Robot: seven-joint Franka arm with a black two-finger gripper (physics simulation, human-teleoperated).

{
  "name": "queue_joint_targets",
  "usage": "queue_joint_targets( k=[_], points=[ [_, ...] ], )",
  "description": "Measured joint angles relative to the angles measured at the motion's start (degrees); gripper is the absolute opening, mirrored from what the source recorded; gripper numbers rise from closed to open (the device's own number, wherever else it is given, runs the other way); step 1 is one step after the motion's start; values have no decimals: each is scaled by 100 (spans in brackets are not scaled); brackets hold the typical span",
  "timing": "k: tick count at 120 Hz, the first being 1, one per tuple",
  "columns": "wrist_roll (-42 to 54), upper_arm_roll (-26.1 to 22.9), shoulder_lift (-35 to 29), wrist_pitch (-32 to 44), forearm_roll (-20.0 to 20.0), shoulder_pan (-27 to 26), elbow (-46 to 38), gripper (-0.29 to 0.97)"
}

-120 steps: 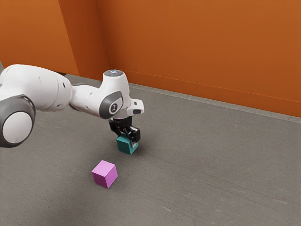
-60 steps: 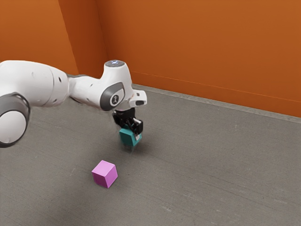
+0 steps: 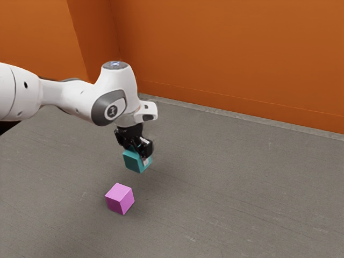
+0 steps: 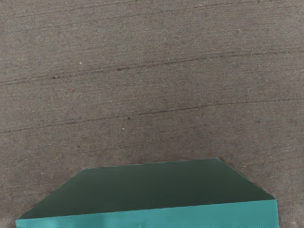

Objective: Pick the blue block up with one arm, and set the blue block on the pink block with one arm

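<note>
Up behind it all stands the orange wall, and below it spreads the grey table, streaked and faintly grainy. Over that table my white arm reaches in from the exterior view's left, hand pointing down. At the end of it, my claw is clamped narrow on the blue block, with a black finger on either side of its upper part. The block hangs clear of the table, a soft shadow on the grey beneath.

So, by my reading, the pick is done and the carry is the step in hand. The pink block sits on the table, nearer the camera and a touch toward the exterior view's left of my load. It is near, but not under it yet.

What's next, I judge:
- Slide across until the blue block is squarely above the pink one.
- Match the turn of the two cubes if I can.
- Come down gently until face meets face, and only then part the fingers.

Let go off-centre and it could tip off that small top.

Now the block itself: it reads more teal than blue, a plain matte cube with crisp edges, and it seems to hang a little tilted. In the wrist view, the blue block shows one dark, shaded face and a brighter strip, with bare grey table beyond.
</note>
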Motion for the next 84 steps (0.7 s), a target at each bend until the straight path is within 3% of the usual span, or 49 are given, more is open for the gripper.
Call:
queue_joint_targets(
  k=[48,84],
  points=[
    [-377,-93,-1089,479,146,54,-1593,38],
    [-615,-106,-1353,633,232,-21,-1775,37]
  ],
)
